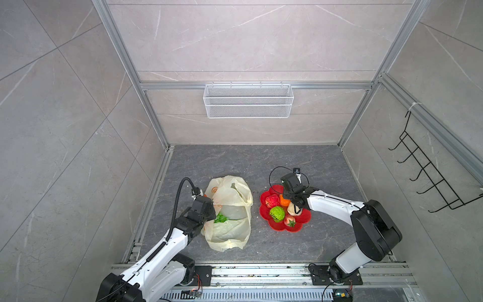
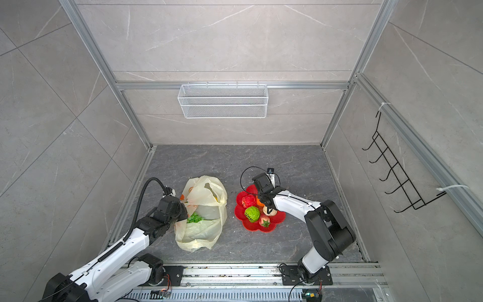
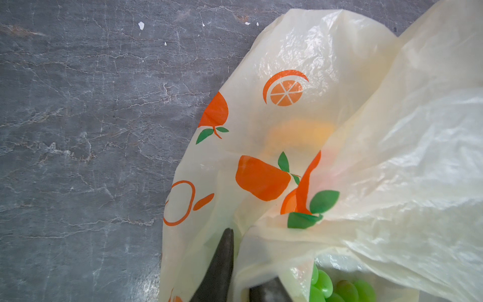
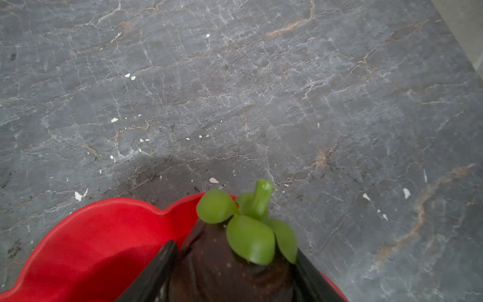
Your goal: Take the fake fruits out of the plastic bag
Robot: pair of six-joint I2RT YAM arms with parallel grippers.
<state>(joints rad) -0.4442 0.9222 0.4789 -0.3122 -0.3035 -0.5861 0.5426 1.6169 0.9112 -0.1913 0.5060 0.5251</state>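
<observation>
The bag [image 1: 227,193] lies crumpled on the table [image 1: 300,162], left of centre in both top views, its mouth gaping. Green grapes [image 1: 220,217] sit inside at the opening. A yellow shape [image 3: 300,133] shows through the film in the left wrist view, too blurred to name. The left gripper [image 3: 249,255] is closed on the bag's edge, with film pinched between its fingers [image 3: 224,261], just beside the grapes.

The red flower-shaped plate [image 1: 282,228] sits just right of the bag, apart from it. On it lie a red fruit [image 1: 272,201], an orange [image 1: 284,201], a knobbly green fruit [image 1: 277,214], a peach [image 1: 294,210] and a strawberry [image 1: 289,221]. The right gripper [image 4: 234,248] hangs over the plate's far edge, its fingers pressed to both sides of a maroon fruit [image 4: 209,266] with a green leafy cap.

A white mesh basket [image 1: 248,100] hangs on the back wall.

The bag carries orange fruit prints with green leaves and an orange-slice emblem [image 3: 286,90]. Its small print is too small to read in the top views.
</observation>
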